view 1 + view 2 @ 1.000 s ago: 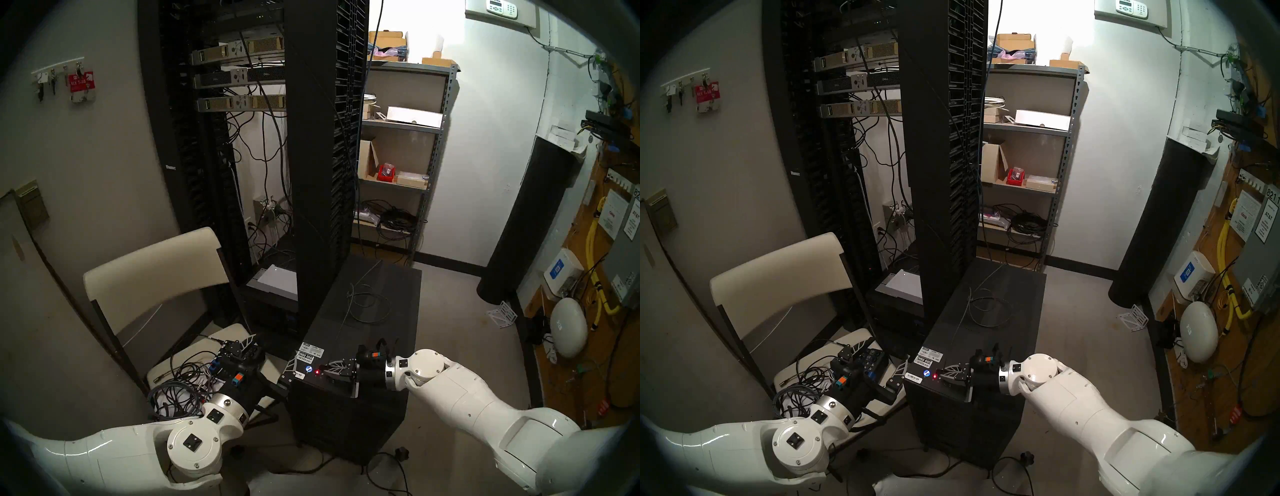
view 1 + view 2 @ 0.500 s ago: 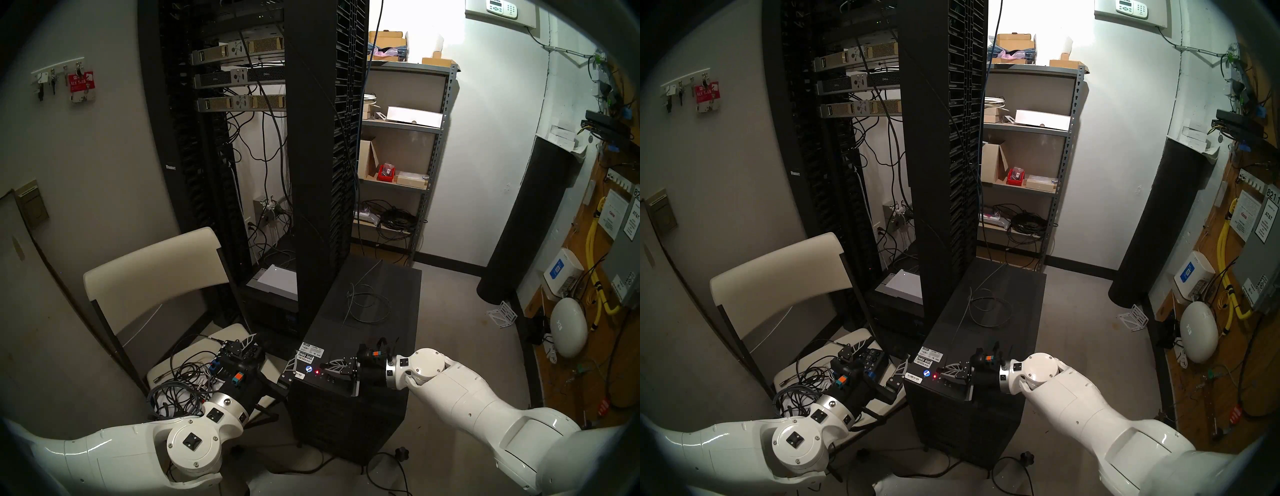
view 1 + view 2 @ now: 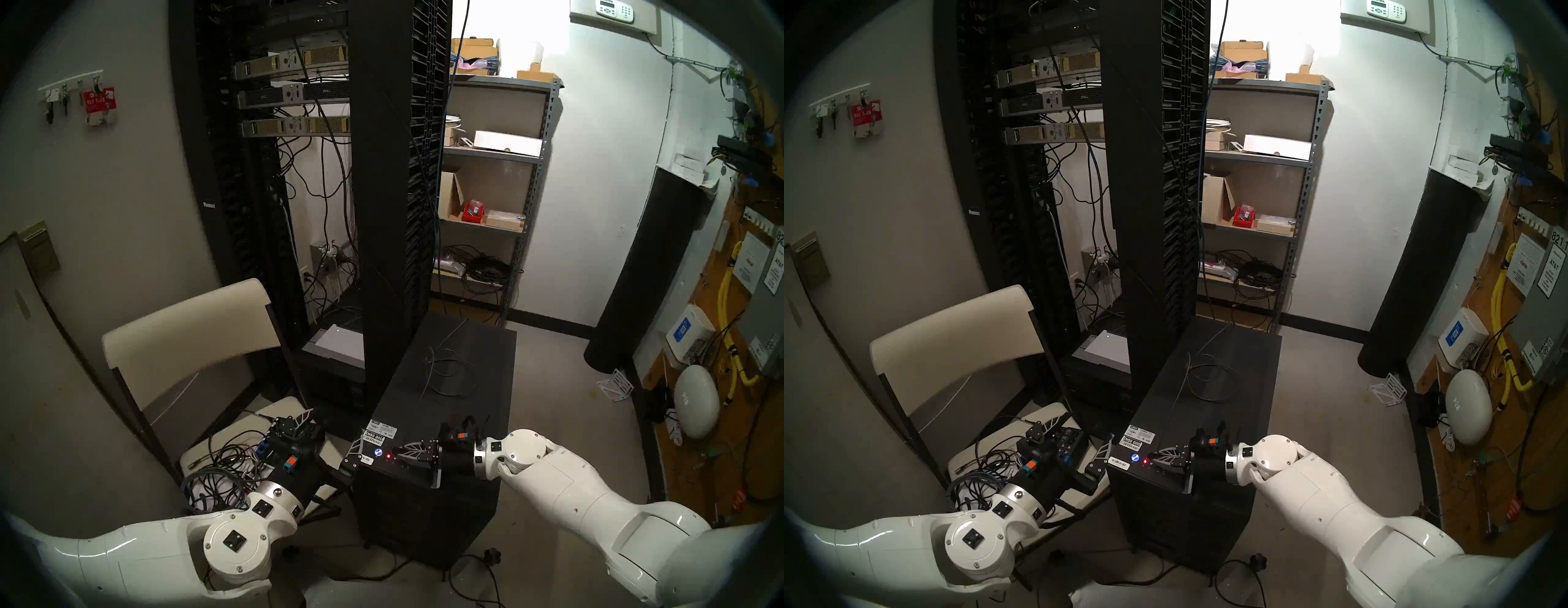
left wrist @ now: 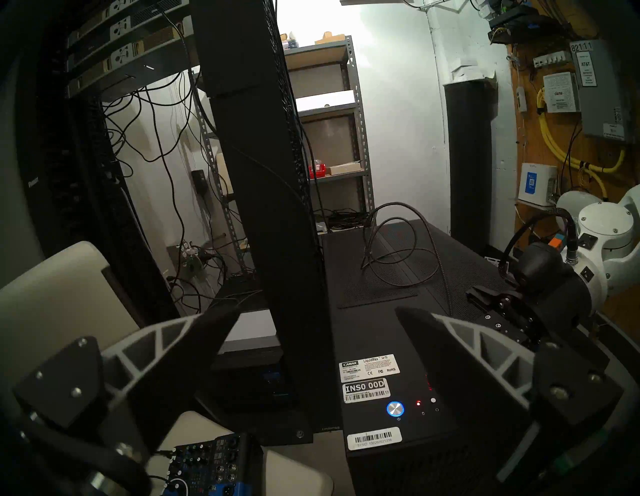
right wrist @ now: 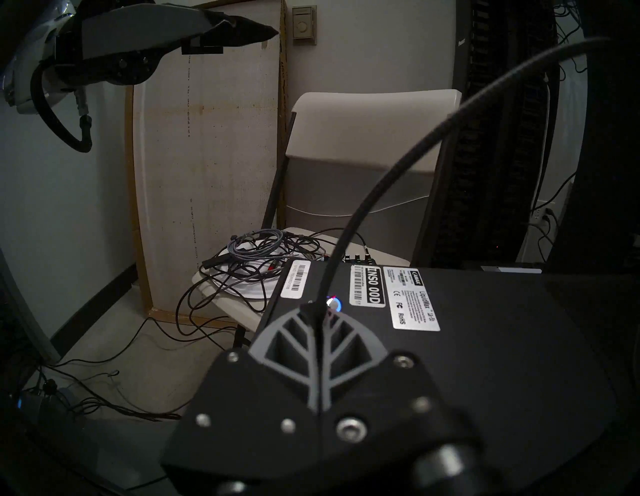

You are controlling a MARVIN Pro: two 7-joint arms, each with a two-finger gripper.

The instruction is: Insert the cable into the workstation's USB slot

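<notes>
- Head views: the matte black tower workstation (image 3: 441, 395) stands at lower centre; the thin grey looped cable (image 3: 445, 369) lies coiled on its top, toward the rear.
- Right wrist view: the right gripper (image 5: 317, 313) has its jaws pressed together on the cable's end, low over the lit front panel by the blue-lit round button (image 5: 334, 304); whether the plug sits in a slot cannot be told.
- Left wrist view: the left gripper (image 4: 313, 320) has its jaws wide apart and empty, framing the white barcode sticker (image 4: 374, 438).
</notes>
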